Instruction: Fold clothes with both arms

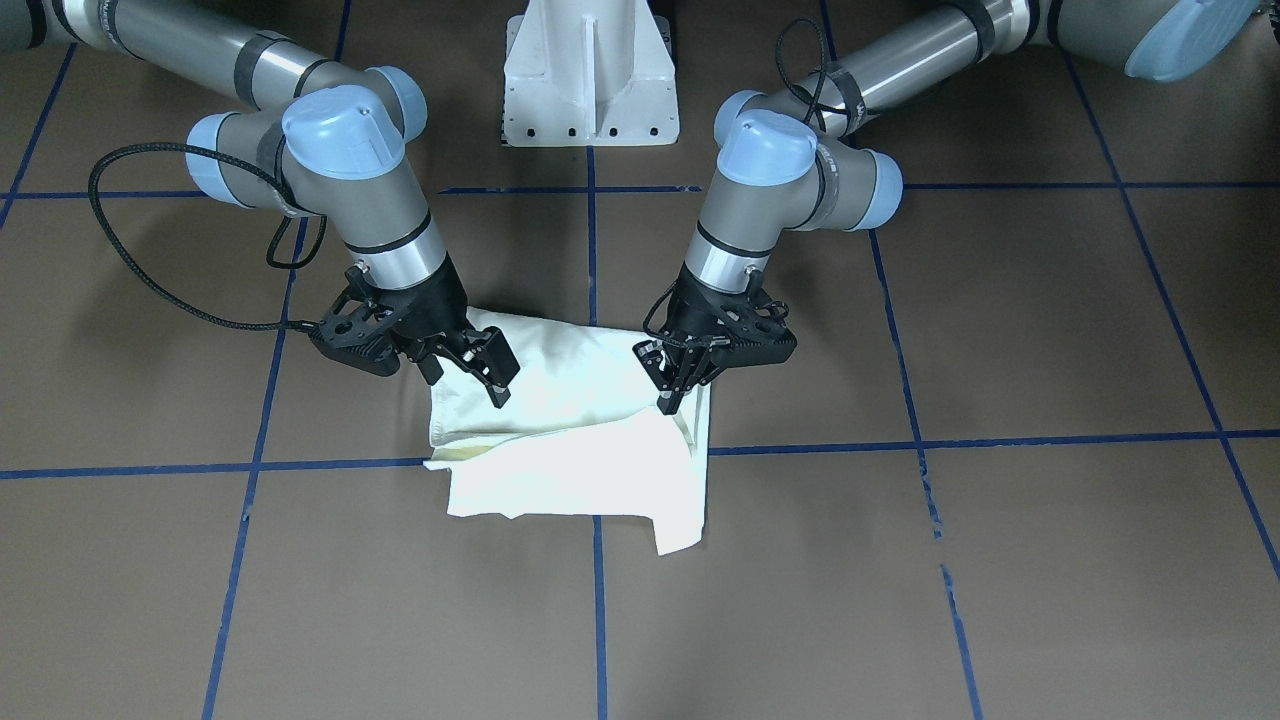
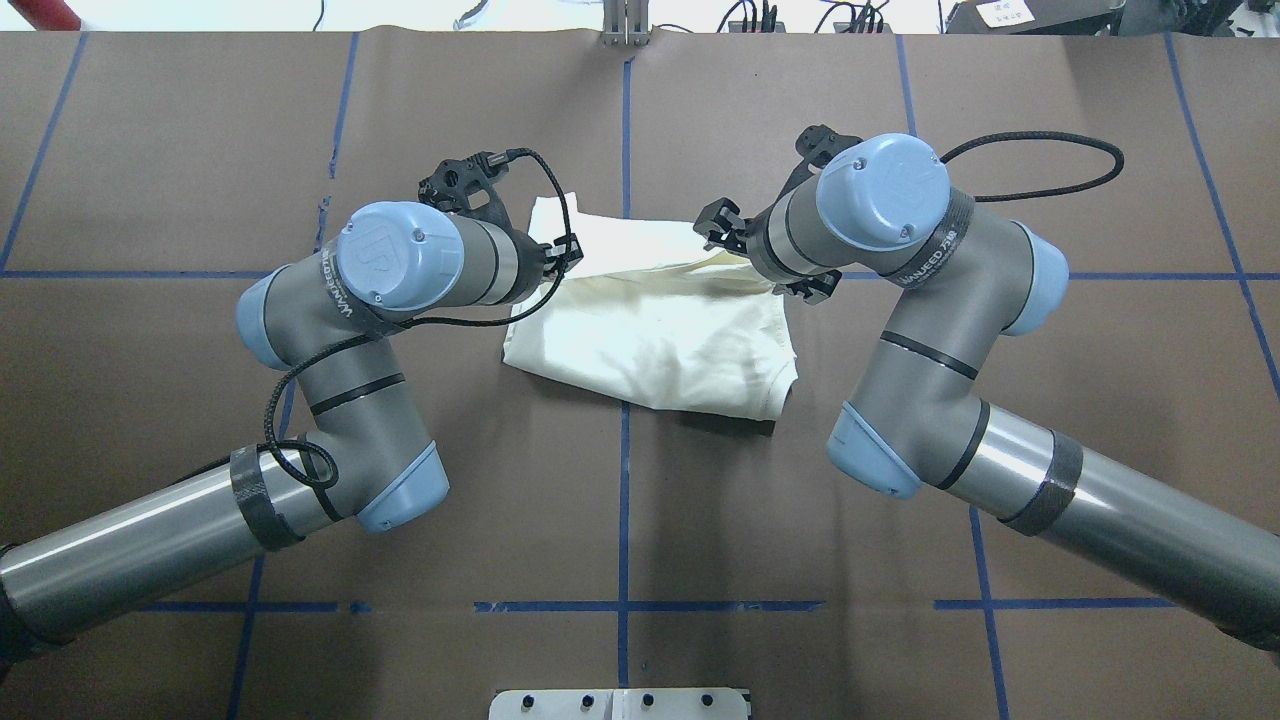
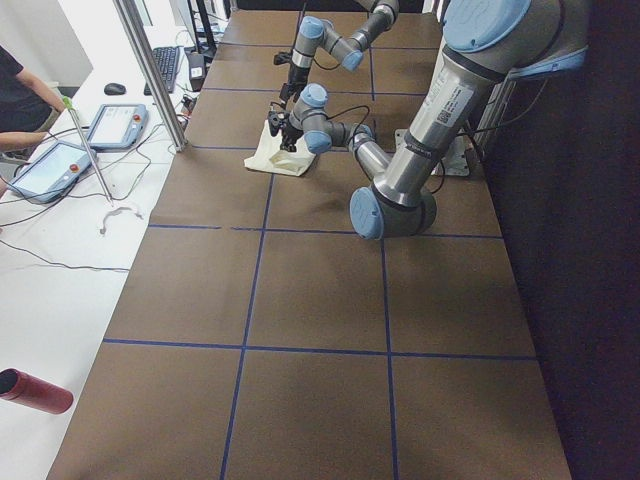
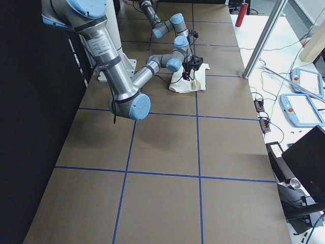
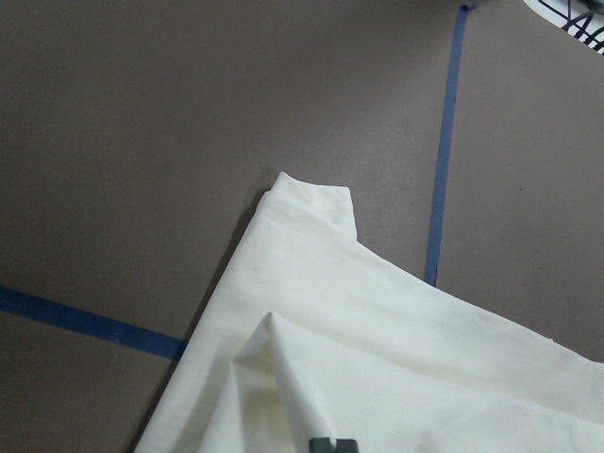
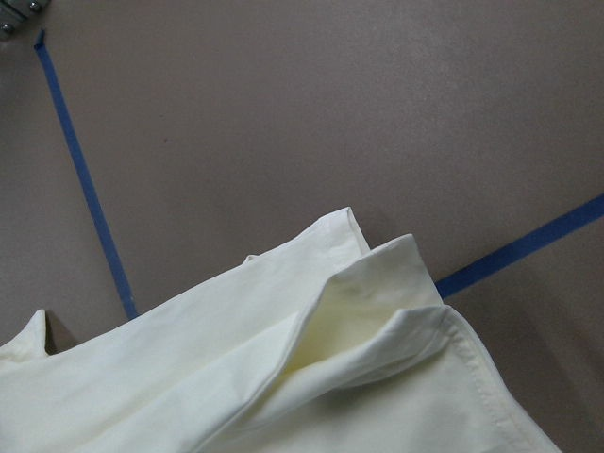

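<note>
The clothes (image 1: 570, 440) are one plain cream shirt, lying folded into a rough rectangle on the brown table near its middle (image 2: 650, 330); no print shows. My left gripper (image 1: 668, 402) points down at the shirt's edge with its fingers together, holding nothing. A fingertip (image 5: 330, 444) shows at the bottom of the left wrist view. My right gripper (image 1: 468, 388) hovers open just above the opposite edge of the shirt, holding nothing. The right wrist view shows only layered hems (image 6: 377, 321), no fingers.
The white pedestal base (image 1: 590, 80) stands at the robot's side of the table. Blue tape lines (image 1: 1000, 440) grid the brown surface. Beside the table in the exterior left view are tablets (image 3: 50, 170), a red bottle (image 3: 35, 390) and a person's arm (image 3: 20, 100).
</note>
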Robot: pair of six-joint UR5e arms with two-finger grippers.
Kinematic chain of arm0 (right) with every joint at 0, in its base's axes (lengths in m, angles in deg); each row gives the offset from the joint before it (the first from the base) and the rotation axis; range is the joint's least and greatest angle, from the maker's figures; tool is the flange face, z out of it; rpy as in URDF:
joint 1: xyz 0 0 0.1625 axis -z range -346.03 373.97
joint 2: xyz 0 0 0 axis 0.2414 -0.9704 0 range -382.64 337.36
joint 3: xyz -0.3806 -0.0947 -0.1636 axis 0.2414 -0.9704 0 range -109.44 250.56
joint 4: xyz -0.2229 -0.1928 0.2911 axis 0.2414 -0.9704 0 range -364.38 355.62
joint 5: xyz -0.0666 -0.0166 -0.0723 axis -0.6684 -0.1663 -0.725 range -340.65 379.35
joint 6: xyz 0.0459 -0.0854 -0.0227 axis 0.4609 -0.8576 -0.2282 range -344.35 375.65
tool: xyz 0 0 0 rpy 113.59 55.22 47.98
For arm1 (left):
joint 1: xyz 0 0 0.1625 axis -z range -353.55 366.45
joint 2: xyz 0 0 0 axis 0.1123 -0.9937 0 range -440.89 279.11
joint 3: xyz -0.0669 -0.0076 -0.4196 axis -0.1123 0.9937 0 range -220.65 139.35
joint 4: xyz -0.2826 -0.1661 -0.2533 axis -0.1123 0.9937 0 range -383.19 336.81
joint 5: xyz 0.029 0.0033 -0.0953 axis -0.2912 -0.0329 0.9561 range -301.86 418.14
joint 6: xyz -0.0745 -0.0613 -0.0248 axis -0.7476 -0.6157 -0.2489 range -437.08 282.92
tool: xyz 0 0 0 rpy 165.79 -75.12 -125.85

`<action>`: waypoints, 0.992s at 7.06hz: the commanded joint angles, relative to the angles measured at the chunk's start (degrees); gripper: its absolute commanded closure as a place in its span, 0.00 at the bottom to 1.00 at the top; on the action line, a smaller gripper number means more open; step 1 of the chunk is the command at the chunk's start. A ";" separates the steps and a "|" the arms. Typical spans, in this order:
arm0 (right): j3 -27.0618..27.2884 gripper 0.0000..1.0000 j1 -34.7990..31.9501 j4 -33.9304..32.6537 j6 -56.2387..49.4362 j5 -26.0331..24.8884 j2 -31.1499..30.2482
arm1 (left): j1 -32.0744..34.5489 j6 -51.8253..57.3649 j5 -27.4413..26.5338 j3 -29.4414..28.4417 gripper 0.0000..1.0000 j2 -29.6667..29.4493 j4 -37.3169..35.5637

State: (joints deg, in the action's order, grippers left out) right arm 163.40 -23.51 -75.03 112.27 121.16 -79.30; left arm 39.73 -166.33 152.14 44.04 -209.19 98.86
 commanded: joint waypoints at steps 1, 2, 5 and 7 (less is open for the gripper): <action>-0.02 0.00 0.39 0.07 0.15 -0.03 -0.04 | 0.46 -0.05 -0.14 0.29 0.78 -0.10 0.20; -0.11 0.00 0.39 0.07 0.06 -0.03 -0.04 | 0.46 -0.66 0.04 0.38 0.53 -0.19 0.12; -0.20 0.00 0.39 0.07 -0.02 -0.03 -0.04 | -0.94 -0.05 -0.22 -4.41 1.00 -1.32 0.29; -0.20 0.00 0.74 0.07 0.06 -0.03 -0.04 | -0.42 1.61 -1.45 -10.92 1.00 -4.66 4.21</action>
State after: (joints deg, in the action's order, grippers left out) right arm 163.21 -22.87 -74.96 112.30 121.13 -79.37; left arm 39.03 -165.72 151.52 36.86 -212.19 100.36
